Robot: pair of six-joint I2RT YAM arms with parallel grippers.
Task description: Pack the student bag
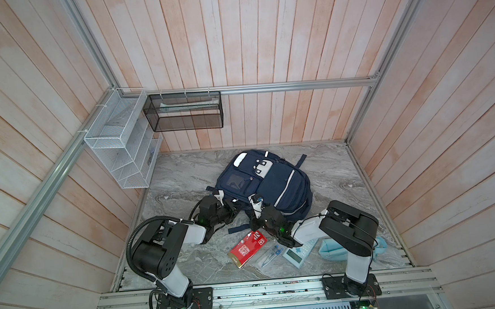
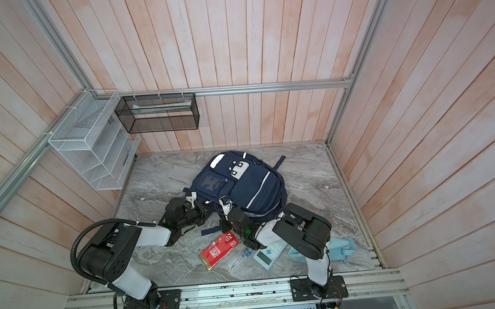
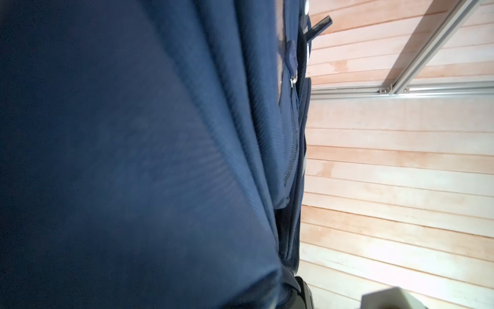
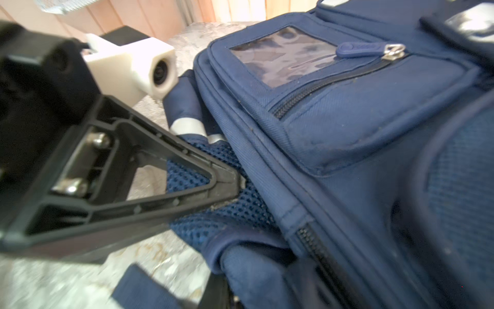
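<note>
Pale pink plank walls (image 1: pixel 263 42) all round, a grey marbled table (image 1: pixel 183 176) below, and we're live. Far left, a white wire rack (image 1: pixel 116 145) hangs on the frame, and beside it is a black mesh basket (image 1: pixel 183 112).

Centre stage is the student bag (image 1: pixel 274 183), lying front-up toward the back of the table with its straps spilling onto the marble. The front pocket zip (image 4: pixel 358 49) looks closed.

The left gripper (image 4: pixel 232 184) is at the bag's near-left edge, fingers closed, tips pressed right where the seam meets the mesh side pocket. I can't tell if a fold of fabric is caught between them.

Just to its right, the right gripper (image 1: pixel 256 201) sits on the bag's near edge, fingers drawn together. There's a hint of blue at the tips, but I can't tell what they have, if anything.

Along the front lie 4 items: a red packet (image 1: pixel 247 247), a clear sleeve (image 1: pixel 269 255), a calculator (image 1: pixel 296 255) and a light-blue pouch (image 1: pixel 331 250) partly under the right arm. All are outside the bag.

My read is that this is the opening step and nothing is packed. Next, 1 arm needs to anchor the soft fabric while the other runs a zip (image 4: pixel 315 246) along its track, steadily, or the cloth bunches.
</note>
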